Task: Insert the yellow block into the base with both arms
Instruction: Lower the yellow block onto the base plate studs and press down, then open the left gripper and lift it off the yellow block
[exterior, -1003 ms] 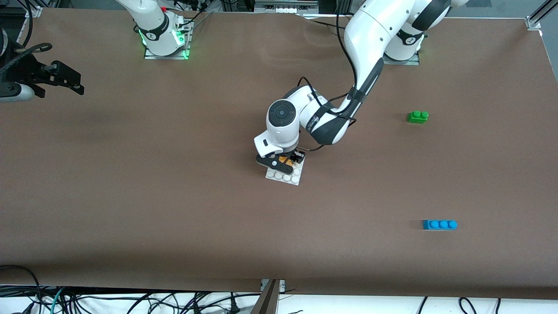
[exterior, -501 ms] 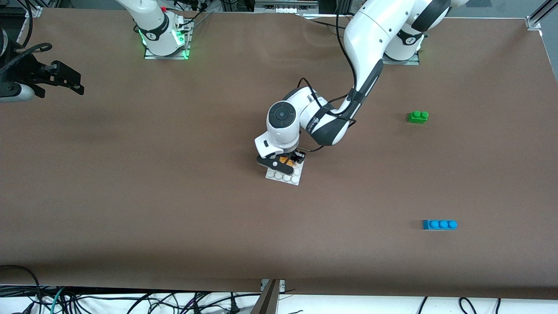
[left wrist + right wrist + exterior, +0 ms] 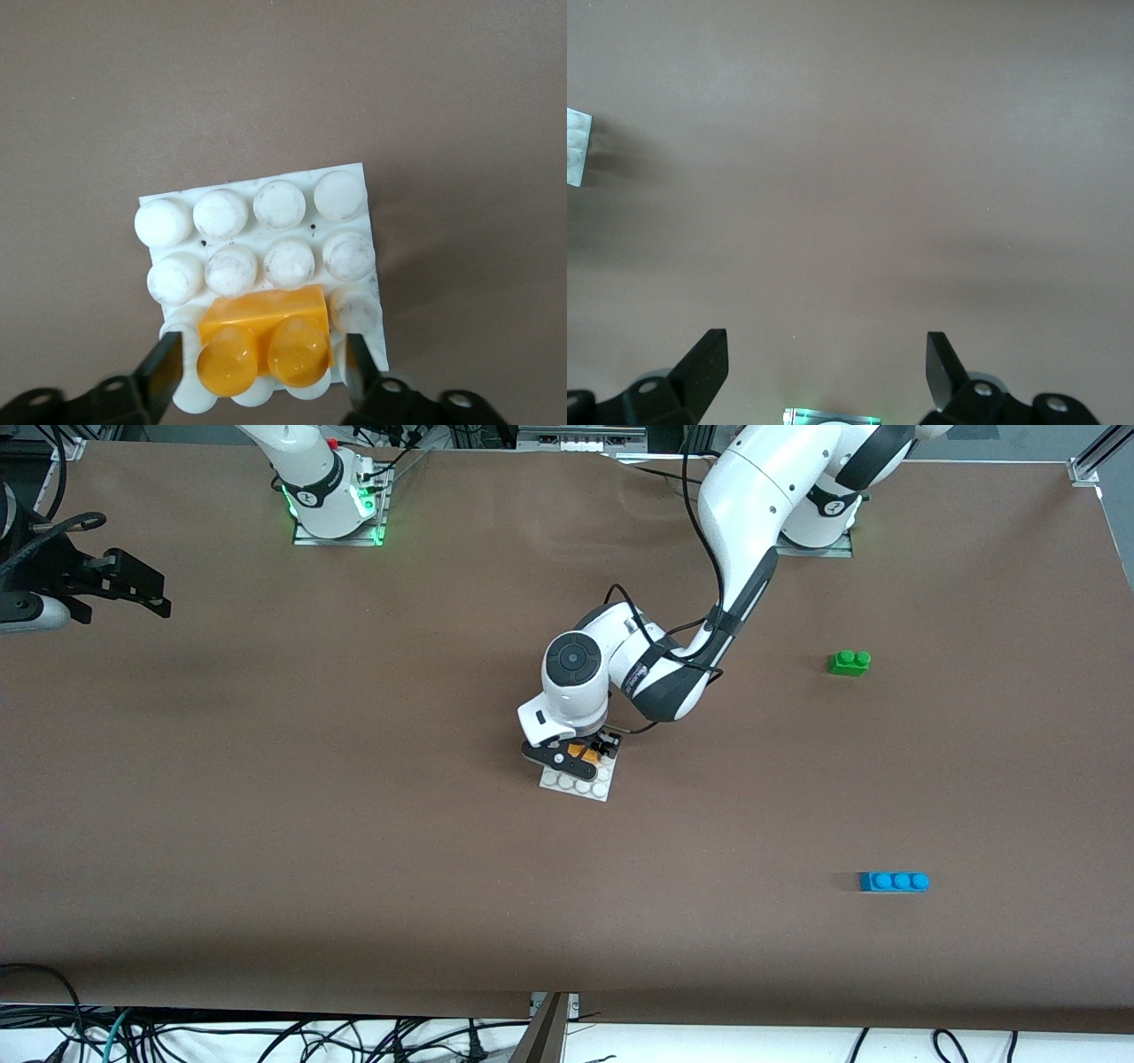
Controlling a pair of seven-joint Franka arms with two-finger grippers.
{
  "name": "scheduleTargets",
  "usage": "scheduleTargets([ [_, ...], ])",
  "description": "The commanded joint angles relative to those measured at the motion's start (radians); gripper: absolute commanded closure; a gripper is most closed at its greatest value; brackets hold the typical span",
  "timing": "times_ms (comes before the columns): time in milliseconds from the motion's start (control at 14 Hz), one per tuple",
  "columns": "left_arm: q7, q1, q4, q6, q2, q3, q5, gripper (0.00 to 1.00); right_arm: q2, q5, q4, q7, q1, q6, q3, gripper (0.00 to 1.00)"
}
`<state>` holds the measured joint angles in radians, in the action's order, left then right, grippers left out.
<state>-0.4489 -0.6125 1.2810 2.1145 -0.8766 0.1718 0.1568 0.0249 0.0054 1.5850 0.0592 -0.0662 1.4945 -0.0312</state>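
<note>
- Left wrist view: left pincer (image 3: pixel 263 379) has just spread; its fingers (image 3: pixel 166 370) stand apart from the yellow block (image 3: pixel 264 338), which sits on the base (image 3: pixel 257 232).
- Insertion looks done; right pincer (image 3: pixel 826 367) waits spread.

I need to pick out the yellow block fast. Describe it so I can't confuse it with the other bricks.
Find the left hand low over the white studded base mid-table. The yellow block sits on that base between the open fingers, not gripped. It is the only orange-yellow brick; the green brick and blue brick lie on bare table.
</note>
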Motion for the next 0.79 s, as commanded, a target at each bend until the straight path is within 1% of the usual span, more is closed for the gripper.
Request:
scheduleTargets([
  [0, 0.006, 0.0, -0.025, -0.014, 0.001, -0.005, 0.03, 0.0, -0.005, 0.018, -0.02, -0.001, 0.008, -0.014, 0.0, 0.01],
  [72, 0.006, 0.004, -0.025, -0.022, 0.013, -0.005, 0.03, 0.0, -0.005, 0.018, -0.02, -0.001, 0.008, -0.014, 0.0, 0.01],
  [215, 0.009, 0.036, -0.037, -0.123, 0.06, -0.002, 0.023, 0.0, -0.005, 0.018, -0.02, -0.001, 0.008, -0.014, 0.0, 0.01],
  [430, 0.007, 0.085, -0.037, -0.246, 0.18, -0.002, 0.0, 0.0, -0.005, 0.018, -0.02, -0.001, 0.008, -0.014, 0.0, 0.01],
  [716, 0.009, 0.219, -0.038, -0.496, 0.339, -0.002, -0.025, 0.0, -0.005, 0.018, -0.02, -0.001, 0.008, -0.014, 0.0, 0.01],
])
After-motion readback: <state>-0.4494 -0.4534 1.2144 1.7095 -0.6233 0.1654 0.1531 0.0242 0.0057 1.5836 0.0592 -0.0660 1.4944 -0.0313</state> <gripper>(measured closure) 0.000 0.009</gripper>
